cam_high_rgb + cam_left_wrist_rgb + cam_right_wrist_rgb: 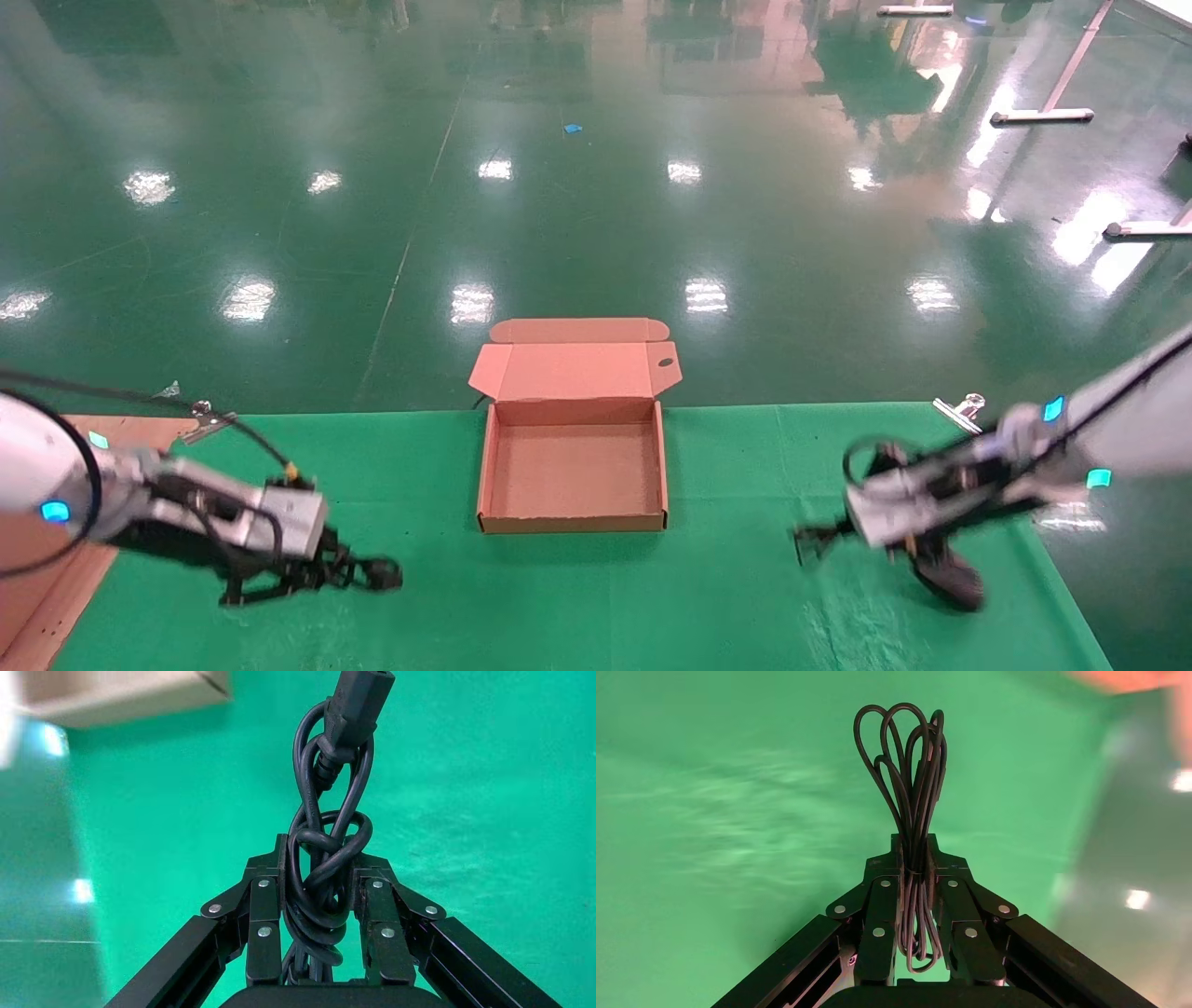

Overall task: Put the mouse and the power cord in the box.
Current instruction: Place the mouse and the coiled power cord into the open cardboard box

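Note:
The brown box (483, 466) lies open mid-table, its lid (573, 369) folded back and nothing inside. My left gripper (377, 574) hovers low over the green cloth, left of the box, and is shut on the power cord (357, 702), a thick black knotted cable whose plug juts past the fingertips (282, 855). My right gripper (808, 541) is right of the box, shut on a tied bundle of thin black cable (909, 762). The black mouse (954, 578) hangs under that arm, near the cloth; whether it touches the cloth I cannot tell.
A green cloth (652, 606) covers the table, held by metal clips (207, 420) (964, 407) at its far edge. Another brown cardboard box shows at the left. Beyond lies shiny green floor with metal stand feet (1041, 116) at the back right.

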